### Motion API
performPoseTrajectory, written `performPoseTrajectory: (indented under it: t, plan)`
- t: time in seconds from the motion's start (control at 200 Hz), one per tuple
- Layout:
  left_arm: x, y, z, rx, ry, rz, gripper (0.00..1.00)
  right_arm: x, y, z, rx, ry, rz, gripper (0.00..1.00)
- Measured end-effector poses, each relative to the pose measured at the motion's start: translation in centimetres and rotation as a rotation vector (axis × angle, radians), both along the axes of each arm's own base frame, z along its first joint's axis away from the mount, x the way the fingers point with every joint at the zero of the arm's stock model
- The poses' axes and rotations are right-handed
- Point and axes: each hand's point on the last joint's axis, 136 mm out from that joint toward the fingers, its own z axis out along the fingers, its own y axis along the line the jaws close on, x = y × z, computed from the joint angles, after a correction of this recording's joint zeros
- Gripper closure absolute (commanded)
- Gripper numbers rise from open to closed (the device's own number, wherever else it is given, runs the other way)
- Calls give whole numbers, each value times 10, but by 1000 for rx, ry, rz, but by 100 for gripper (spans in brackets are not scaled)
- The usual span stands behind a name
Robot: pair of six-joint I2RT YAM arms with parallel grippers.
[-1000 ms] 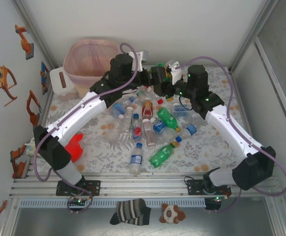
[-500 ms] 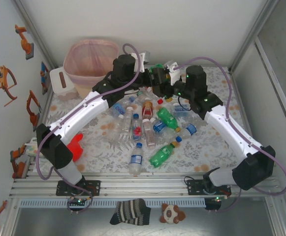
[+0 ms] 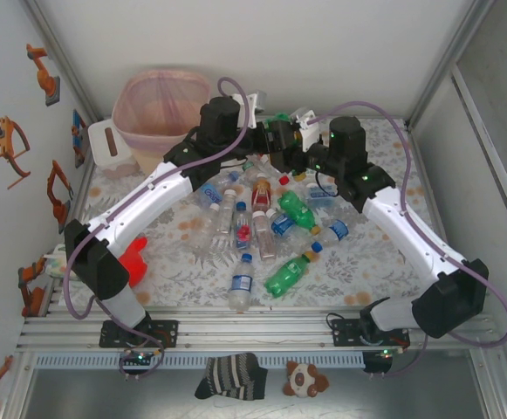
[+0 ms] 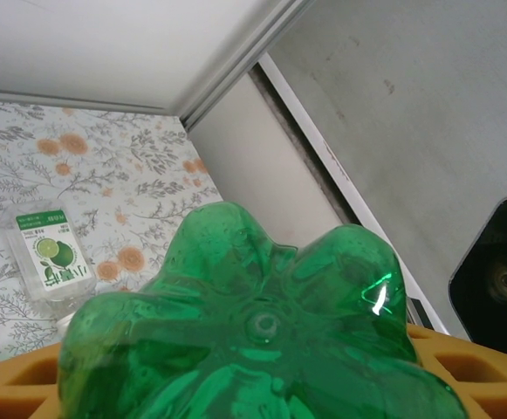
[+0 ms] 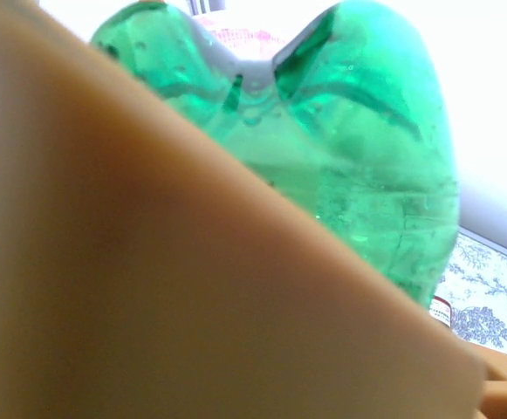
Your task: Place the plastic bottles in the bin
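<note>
Floral cloth covers the table inside white walls. The bin stands at the far left corner, with plastic bottles heaped mid-table. Near the far edge, the left gripper and right gripper flank a green bottle; the left one is gripping it.

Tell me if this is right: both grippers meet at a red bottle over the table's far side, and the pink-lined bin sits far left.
Not quite: the bottle is green, not red, as both wrist views show close up. The rest holds: the left gripper and right gripper meet at it over the far side of the table, and the pink-lined bin sits far left.
</note>
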Motion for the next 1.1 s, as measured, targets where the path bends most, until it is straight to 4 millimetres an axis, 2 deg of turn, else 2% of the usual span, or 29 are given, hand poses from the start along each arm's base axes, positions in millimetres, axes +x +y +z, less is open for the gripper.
performPoseTrajectory:
  t: [0.1, 0.28, 0.571, 0.691, 0.886, 0.991, 1.097]
  plan:
    - [2, 2, 0, 6, -8, 11, 45, -3, -3, -4, -19, 17, -9, 24]
    - [17, 18, 4, 14, -29, 54, 46, -16, -14, -2, -37, 19, -32, 22]
    - [49, 68, 12, 113, -135, 167, 46, -44, -42, 20, -69, -52, -87, 22]
    - [57, 93, 32, 192, -234, 232, 45, -48, -48, 20, -91, -57, -102, 22]
    - [65, 142, 81, 340, -446, 366, 43, -48, -51, 15, -114, -48, -116, 22]
    - [72, 166, 99, 419, -525, 433, 42, -47, -52, 15, -116, -49, -122, 22]
    - [82, 192, 107, 494, -563, 497, 41, -47, -53, 13, -122, -40, -123, 22]
